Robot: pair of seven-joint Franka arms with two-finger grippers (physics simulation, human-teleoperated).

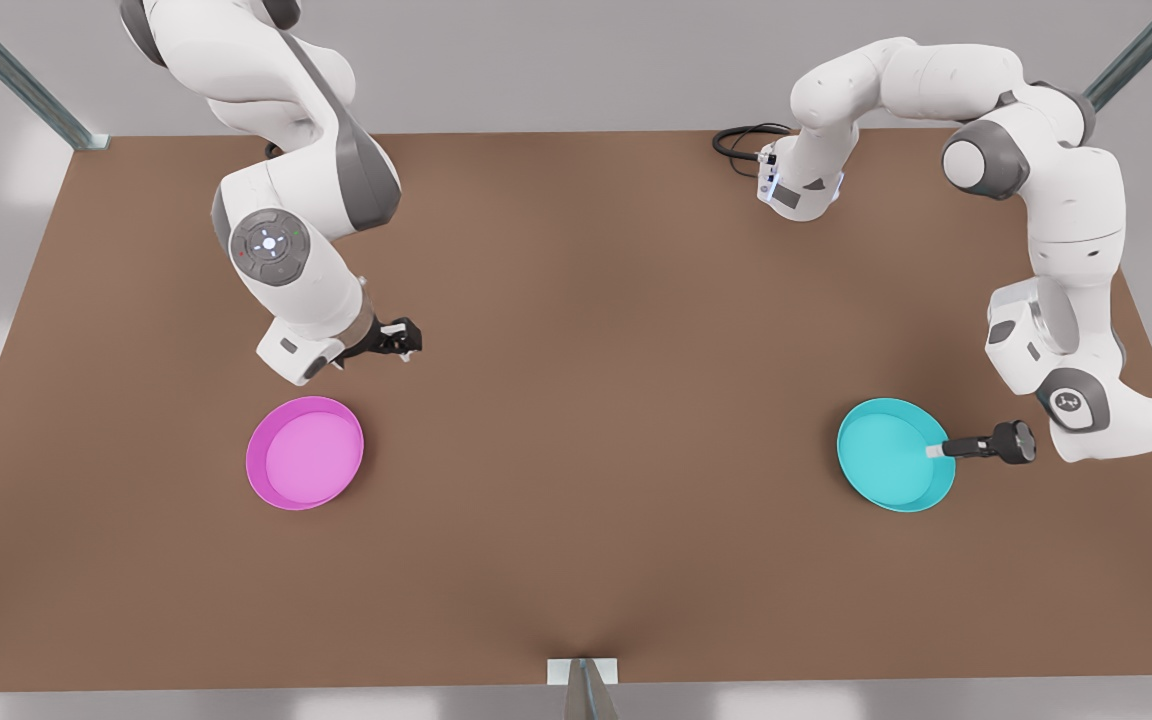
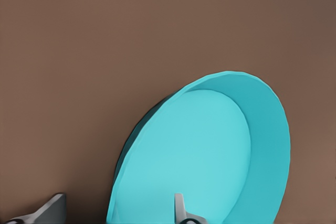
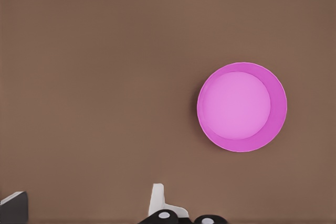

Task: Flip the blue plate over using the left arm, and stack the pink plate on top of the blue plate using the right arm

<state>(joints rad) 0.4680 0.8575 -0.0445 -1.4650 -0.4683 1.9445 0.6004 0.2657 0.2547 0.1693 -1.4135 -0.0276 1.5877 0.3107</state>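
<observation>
Front view shows you the left gripper [image 1: 936,451], fingers apart astride the round turquoise plastic plate's [image 1: 891,455] right rim. Your right gripper [image 1: 406,339], spread wide, hovers just beyond the round magenta plastic plate [image 1: 304,453] on the brown table [image 1: 596,400].

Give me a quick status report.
Left gripper at blue plate rim, fingers open. Right gripper open above table, beside untouched pink plate. Nothing between.

one blue plate [image 1: 886,455], one pink plate [image 1: 304,452] — two arms

Pink plate [image 3: 242,107] lying face-up and flat on brown table [image 3: 94,77], lighter inner face showing, well apart from right gripper's fingers [image 3: 156,199], spread wide.
</observation>
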